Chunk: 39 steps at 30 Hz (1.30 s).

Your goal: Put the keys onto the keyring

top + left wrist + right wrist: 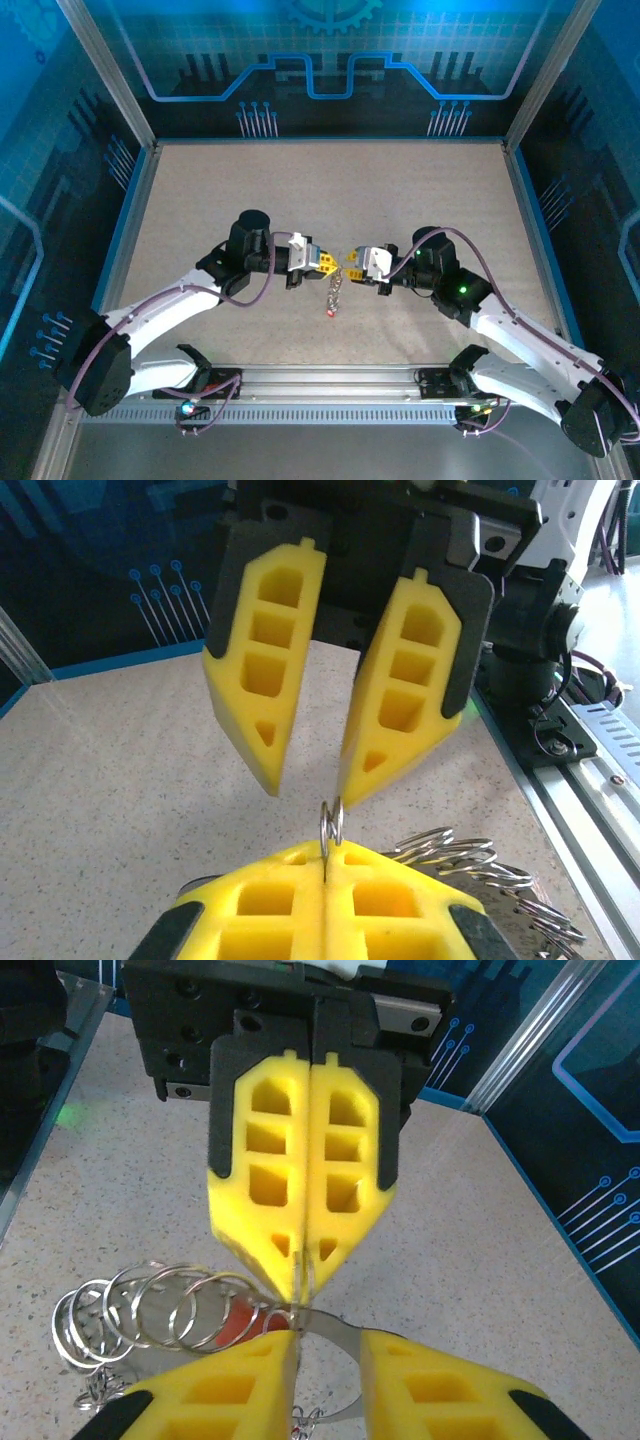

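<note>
We count two grippers, one keyring and one key with a red head; other keys we cannot tell. The keyring (150,1305) is a bunch of thin silver wire loops. It hangs between the grippers over the middle of the table (300,190), with the key (331,313) at its low end. Both arms reach inward, their tips nearly meeting. The left gripper (327,858) pinches one loop. The right gripper (330,1342) is narrowly apart, with a metal loop in the gap.

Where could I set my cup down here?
The far half of the table, up to the back wall, is bare. Crowded: the middle, where the left fingers and right fingers meet at the dangling keyring.
</note>
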{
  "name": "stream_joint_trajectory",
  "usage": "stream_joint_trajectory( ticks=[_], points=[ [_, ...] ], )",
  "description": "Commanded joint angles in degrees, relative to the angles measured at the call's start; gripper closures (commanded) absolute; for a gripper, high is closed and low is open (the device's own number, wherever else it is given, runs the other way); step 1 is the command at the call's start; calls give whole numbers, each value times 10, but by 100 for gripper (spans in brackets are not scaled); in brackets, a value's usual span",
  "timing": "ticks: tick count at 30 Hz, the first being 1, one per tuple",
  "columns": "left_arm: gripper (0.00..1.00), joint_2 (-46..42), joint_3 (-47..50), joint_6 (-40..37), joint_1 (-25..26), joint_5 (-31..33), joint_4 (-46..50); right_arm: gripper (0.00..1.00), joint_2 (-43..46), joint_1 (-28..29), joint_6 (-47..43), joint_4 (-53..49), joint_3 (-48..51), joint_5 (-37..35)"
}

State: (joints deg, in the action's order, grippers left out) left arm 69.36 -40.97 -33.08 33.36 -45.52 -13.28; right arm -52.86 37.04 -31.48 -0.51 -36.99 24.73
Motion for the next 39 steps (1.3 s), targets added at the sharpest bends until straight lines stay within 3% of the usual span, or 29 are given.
stream_joint_trajectory(
  ticks=[1,7,12,39],
  points=[
    [100,-17,5,4,-3,-25,-47,75,0,-4,8,6,11,20],
    [100,-14,6,10,-3,-29,-58,77,-10,-5,7,5,4,28],
    [100,-14,6,15,-3,-35,-66,89,-19,-5,9,2,-4,33],
    [100,24,2,27,2,-54,-101,83,-8,-10,35,69,25,58]
  ],
)
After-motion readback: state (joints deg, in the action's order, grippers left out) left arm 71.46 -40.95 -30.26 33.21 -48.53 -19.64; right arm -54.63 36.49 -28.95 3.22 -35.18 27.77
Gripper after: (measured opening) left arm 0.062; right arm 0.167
